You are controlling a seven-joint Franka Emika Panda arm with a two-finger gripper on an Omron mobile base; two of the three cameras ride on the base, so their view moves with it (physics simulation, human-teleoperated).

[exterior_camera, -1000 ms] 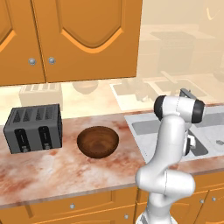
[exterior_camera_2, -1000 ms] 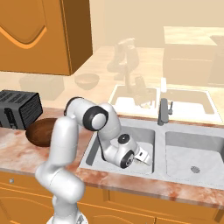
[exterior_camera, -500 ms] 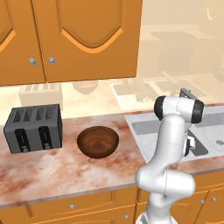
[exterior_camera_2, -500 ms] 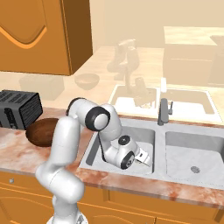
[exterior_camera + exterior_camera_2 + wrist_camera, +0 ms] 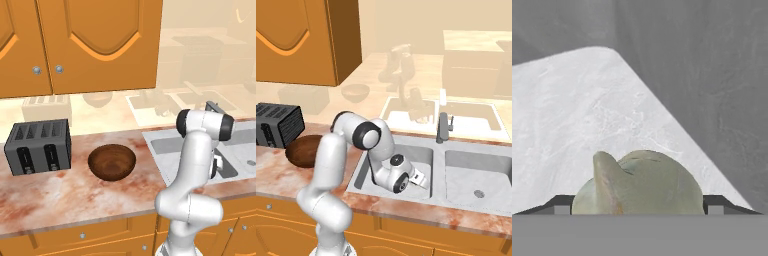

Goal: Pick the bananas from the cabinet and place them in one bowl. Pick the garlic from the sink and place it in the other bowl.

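1. We find the garlic (image 5: 639, 182) low in the left basin of the sink (image 5: 406, 155), resting on the pale basin floor near where the floor meets a darker wall. In the hand view it sits at 6 o'clock, right up against the camera.
2. We judge it light, firm and rounded, with a papery skin that could slide or crush a little under hard pressure. The bulb has a raised ridge toward 10 o'clock; we would take it across its widest part, below that ridge, not by the tip.
3. The gripper (image 5: 639, 207) is down in the basin. Its two dark fingertips (image 5: 562, 204) stand at 9 and 3 o'clock of the bulb, wide apart, one to each side and flush with its flanks. We judge they bracket it closely; we cannot tell whether they are pressing on it, as the bulb has not left the floor.
4. The brown bowl (image 5: 112, 161) waits on the counter, at 9 o'clock of the sink in the left base view.
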